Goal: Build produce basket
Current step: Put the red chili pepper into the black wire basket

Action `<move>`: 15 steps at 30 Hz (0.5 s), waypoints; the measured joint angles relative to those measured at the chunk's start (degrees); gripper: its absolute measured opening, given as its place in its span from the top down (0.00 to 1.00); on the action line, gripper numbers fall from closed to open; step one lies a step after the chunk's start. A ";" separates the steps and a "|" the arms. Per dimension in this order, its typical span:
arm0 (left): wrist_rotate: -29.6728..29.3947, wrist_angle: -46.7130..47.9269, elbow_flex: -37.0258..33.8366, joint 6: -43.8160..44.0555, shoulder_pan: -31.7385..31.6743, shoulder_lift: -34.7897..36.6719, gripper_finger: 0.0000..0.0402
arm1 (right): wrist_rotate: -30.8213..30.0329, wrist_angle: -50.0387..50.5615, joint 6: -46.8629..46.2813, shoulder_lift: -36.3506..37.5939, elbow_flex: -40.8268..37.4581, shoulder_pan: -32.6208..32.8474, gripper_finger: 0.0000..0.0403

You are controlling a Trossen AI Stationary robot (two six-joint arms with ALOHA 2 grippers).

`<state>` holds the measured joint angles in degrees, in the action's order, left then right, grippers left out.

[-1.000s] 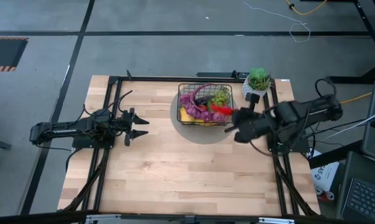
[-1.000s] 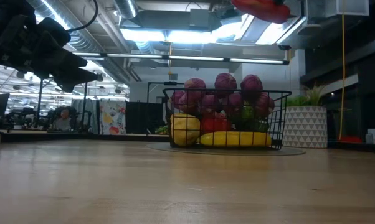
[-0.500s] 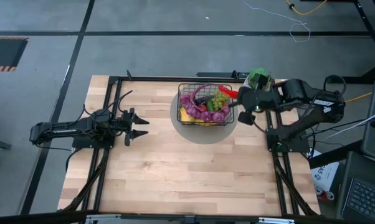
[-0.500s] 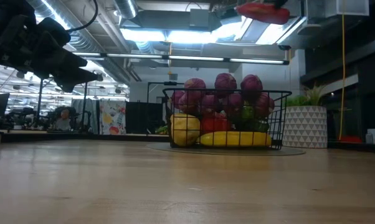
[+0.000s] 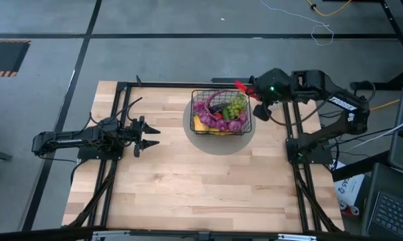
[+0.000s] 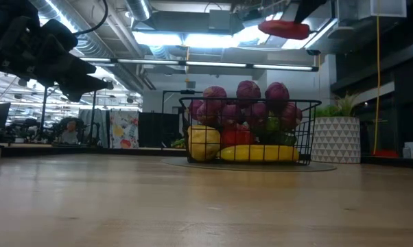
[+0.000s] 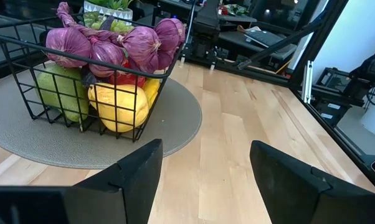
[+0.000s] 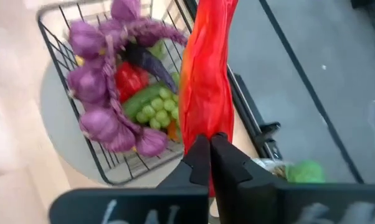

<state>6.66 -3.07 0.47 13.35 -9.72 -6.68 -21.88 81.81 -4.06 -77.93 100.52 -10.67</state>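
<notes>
The basket (image 5: pixel 220 112) looks nearly full, the right gripper (image 5: pixel 254 88) pinching the red chili (image 5: pixel 242 86) above its corner, left gripper (image 5: pixel 148 135) spread idle.

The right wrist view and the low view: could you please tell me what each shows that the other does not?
Only the right wrist view shows the right gripper shut on the red chili, with green grapes in the basket beyond it. Only the low view shows the yellow banana lying along the basket's bottom and the speckled pot beside it. Both show the chili, the basket and the purple produce.
</notes>
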 joint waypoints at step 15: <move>0.00 0.00 0.00 0.00 0.00 0.00 0.41 | 6.60 -5.83 1.58 -0.84 -0.66 -2.94 1.00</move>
<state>6.66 -3.07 0.47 13.35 -9.72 -6.68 -15.29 75.98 -2.48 -78.78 99.85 -13.61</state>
